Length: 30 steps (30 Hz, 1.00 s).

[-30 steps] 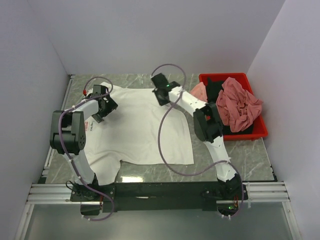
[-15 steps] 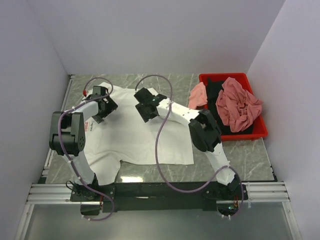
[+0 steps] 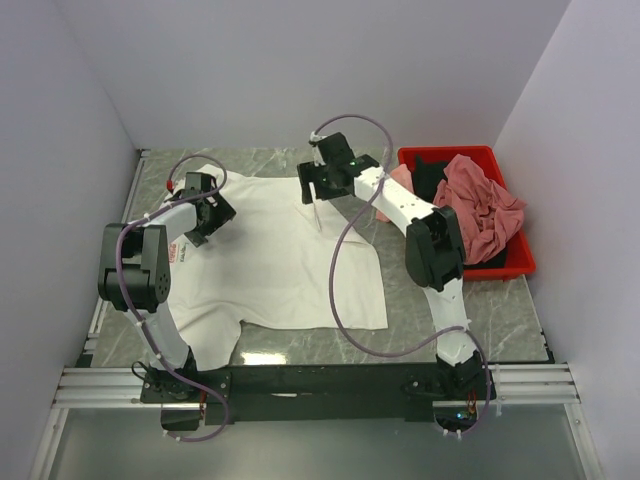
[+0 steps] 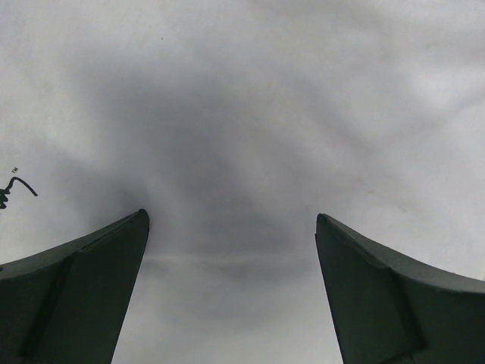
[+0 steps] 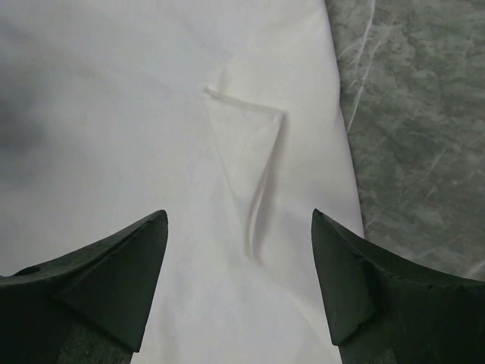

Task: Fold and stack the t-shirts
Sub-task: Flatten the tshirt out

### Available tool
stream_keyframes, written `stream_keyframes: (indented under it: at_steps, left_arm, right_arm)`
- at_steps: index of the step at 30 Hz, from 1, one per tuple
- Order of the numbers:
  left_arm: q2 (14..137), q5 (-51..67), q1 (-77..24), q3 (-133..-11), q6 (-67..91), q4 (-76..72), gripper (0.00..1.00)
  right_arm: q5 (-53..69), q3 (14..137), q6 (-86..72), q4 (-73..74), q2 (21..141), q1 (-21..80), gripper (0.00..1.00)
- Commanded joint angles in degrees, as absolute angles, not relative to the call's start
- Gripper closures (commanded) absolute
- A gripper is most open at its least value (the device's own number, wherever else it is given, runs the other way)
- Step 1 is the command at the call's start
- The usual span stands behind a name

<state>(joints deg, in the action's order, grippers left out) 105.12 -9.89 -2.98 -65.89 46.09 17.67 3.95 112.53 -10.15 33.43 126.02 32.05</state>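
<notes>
The large white t-shirt (image 3: 280, 260) lies spread flat on the marble table, with a bit of red print (image 3: 178, 255) showing at its left edge. My left gripper (image 3: 205, 212) hovers open over the shirt's far left part; its wrist view shows only shadowed white cloth (image 4: 242, 114) between the fingertips (image 4: 231, 220). My right gripper (image 3: 318, 188) stands open over the far right edge of the shirt. Below it a small turned-over flap (image 5: 254, 152) lies loose between the open fingers (image 5: 239, 220). Nothing is held.
A red bin (image 3: 520, 265) at the right holds a dusty rose tee (image 3: 480, 210), a light pink one (image 3: 398, 185) draped over its left wall, and black cloth (image 3: 430, 178). Bare marble (image 5: 409, 114) runs right of the shirt's edge. Walls enclose the table.
The right gripper opened and let go of the cloth. It swung left over the shirt, then back to the far right edge, leaving a small flap folded over. The left arm stayed put.
</notes>
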Motion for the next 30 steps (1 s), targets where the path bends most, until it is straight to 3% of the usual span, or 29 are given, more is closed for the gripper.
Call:
stream_keyframes:
  at_steps: [1, 11, 25, 28, 30]
  left_arm:
    - [107.14, -8.00, -2.99, -63.98, 45.35, 22.15, 0.01]
    - [107.58, -7.65, -2.99, -64.34, 45.26, 22.33, 0.01]
    - [108.02, -7.56, -2.99, -64.60, 45.09, 22.15, 0.01]
    - [108.11, -7.56, -2.99, -64.51, 45.00, 22.32, 0.01]
    - [108.02, -7.65, -2.99, -64.51, 44.91, 22.32, 0.01]
  right_arm:
    - [14.56, 116.19, -12.92, 32.17, 128.93, 30.33, 0.18]
    - [18.81, 121.29, -14.68, 32.00, 136.66, 30.15, 0.20]
    - [17.66, 119.27, -16.26, 29.71, 138.51, 29.88, 0.23]
    - [18.28, 119.53, -16.87, 29.18, 139.04, 29.79, 0.30]
    - [18.11, 119.97, -17.05, 29.09, 139.13, 29.80, 0.47]
